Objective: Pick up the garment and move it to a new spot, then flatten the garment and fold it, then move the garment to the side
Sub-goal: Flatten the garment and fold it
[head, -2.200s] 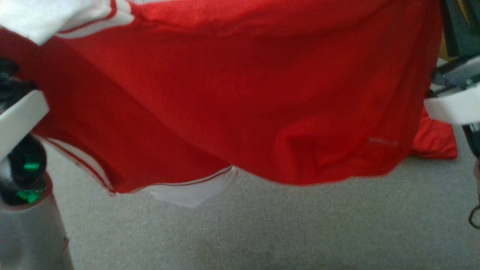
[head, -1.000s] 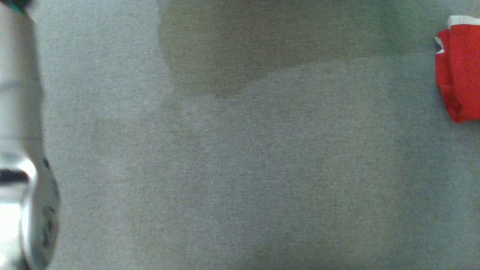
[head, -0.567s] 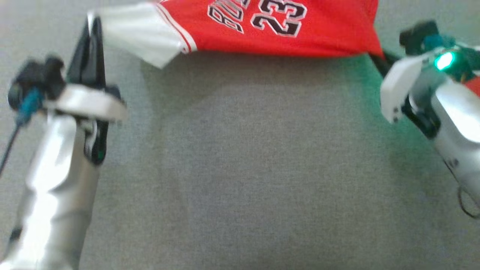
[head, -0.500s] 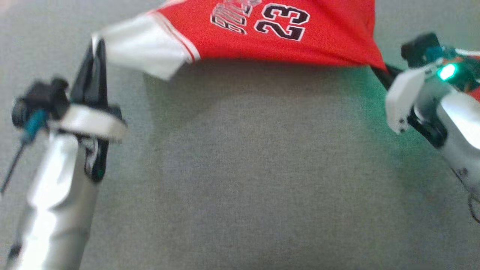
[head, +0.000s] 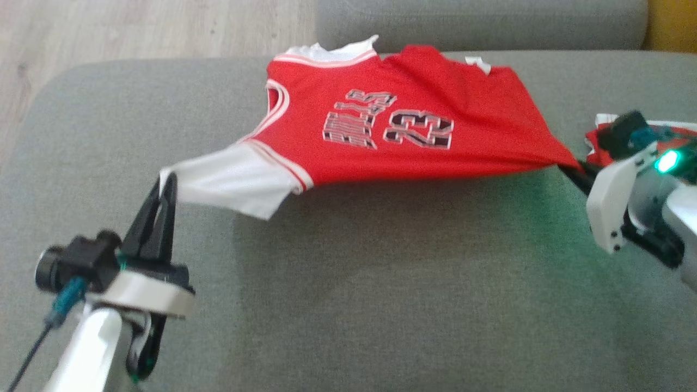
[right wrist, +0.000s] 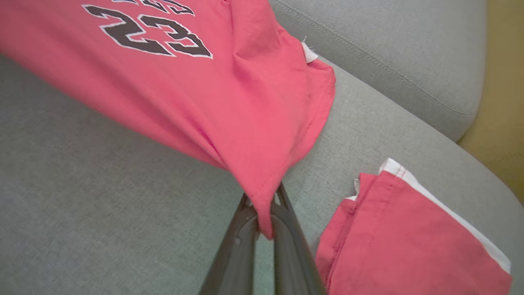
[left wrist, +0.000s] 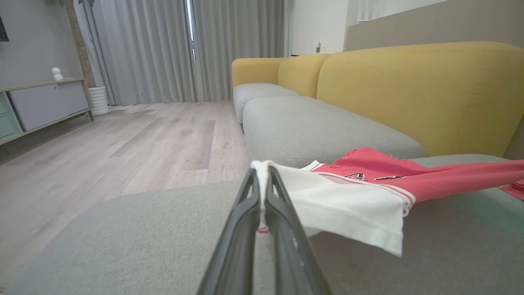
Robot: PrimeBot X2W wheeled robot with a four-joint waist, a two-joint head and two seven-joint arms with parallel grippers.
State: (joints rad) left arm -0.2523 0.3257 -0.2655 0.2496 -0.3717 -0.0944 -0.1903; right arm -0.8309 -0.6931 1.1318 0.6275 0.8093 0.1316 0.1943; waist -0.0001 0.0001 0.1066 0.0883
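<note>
The garment (head: pixel 381 130) is a red jersey with "23" in black and a white sleeve, stretched over the grey sofa seat (head: pixel 381 283). Its far edge rests on the cushion and its near edge hangs lifted. My left gripper (head: pixel 166 182) is shut on the tip of the white sleeve, which shows pinched between the fingers in the left wrist view (left wrist: pixel 262 180). My right gripper (head: pixel 572 169) is shut on the red hem corner at the right. In the right wrist view (right wrist: pixel 264 209) that corner sits between the dark fingers.
A second red and white garment (head: pixel 596 144) lies folded on the seat beside my right gripper (right wrist: pixel 409 237). The yellow backrest (left wrist: pixel 409 94) rises behind the seat. Wooden floor (head: pixel 136 27) lies beyond the seat's left and far edges.
The head camera has swung, so the whole picture shifted and the garment now sits lower in view with its far edge on the seat. Both grippers keep their hold.
</note>
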